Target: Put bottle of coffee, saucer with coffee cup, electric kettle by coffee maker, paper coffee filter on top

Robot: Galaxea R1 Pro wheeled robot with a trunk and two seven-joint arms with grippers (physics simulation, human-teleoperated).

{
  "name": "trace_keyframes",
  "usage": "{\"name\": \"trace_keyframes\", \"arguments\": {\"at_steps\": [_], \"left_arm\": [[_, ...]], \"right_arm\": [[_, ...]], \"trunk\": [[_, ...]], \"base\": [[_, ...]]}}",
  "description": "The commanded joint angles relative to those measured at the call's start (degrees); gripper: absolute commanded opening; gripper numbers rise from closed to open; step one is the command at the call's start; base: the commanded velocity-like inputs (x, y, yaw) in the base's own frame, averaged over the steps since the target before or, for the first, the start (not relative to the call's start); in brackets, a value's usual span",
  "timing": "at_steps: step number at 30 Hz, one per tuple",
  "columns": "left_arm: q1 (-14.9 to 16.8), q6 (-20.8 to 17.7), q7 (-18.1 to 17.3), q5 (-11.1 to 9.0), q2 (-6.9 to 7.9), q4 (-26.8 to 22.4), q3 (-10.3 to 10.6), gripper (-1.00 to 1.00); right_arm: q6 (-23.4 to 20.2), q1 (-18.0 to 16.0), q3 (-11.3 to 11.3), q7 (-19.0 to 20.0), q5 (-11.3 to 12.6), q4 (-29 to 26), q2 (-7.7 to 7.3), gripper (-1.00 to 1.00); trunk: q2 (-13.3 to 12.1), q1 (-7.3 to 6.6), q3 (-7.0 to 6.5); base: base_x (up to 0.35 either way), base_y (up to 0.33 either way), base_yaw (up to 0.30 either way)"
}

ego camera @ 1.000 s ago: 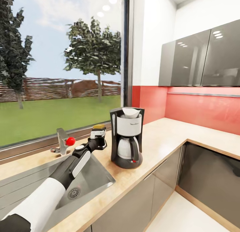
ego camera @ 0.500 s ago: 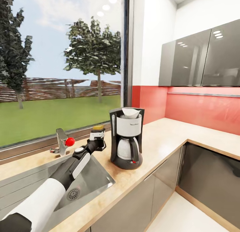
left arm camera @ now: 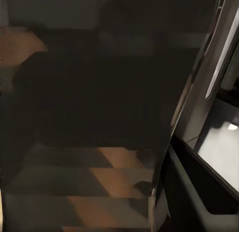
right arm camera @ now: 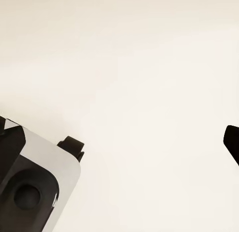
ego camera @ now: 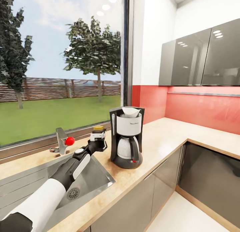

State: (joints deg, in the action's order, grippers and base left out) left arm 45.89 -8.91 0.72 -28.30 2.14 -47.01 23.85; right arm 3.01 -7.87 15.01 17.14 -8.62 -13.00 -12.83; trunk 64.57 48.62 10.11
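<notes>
On the countertop [ego camera: 160, 142]: one coffee maker [ego camera: 126, 137], one filter [ego camera: 130, 112], one bottle [ego camera: 98, 128].

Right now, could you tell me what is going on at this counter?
The robot's left arm reaches over the sink, with its left gripper at a small yellow-capped bottle on the countertop beside the coffee maker. A white paper filter already sits on top of the coffee maker. Whether the gripper is closed on the bottle cannot be told.
</notes>
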Motion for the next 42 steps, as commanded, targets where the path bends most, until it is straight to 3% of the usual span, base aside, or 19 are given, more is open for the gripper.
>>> {"name": "trace_keyframes", "arguments": {"at_steps": [1, 18, 42], "left_arm": [[0.06, -0.23, -0.01, -0.35, 0.06, -0.08, 0.15, -1.00], [0.06, -0.23, -0.02, -0.35, 0.06, -0.36, 0.15, -1.00], [0.06, -0.21, -0.02, -0.35, 0.06, -0.45, 0.15, -1.00]], "right_arm": [[0.24, -0.04, -0.23, 0.19, -0.61, 0.02, -0.02, 1.00], [0.24, -0.04, -0.24, 0.27, -0.61, 0.08, -0.09, 1.00], [0.24, -0.04, -0.24, 0.27, -0.61, 0.08, -0.09, 1.00]], "trunk": [[0.06, 0.01, 0.08], [1.26, 0.66, 0.62], [10.08, 5.50, 4.58]], "base": [[0.000, 0.000, 0.000], [0.000, 0.000, 0.000], [0.000, 0.000, 0.000]]}}
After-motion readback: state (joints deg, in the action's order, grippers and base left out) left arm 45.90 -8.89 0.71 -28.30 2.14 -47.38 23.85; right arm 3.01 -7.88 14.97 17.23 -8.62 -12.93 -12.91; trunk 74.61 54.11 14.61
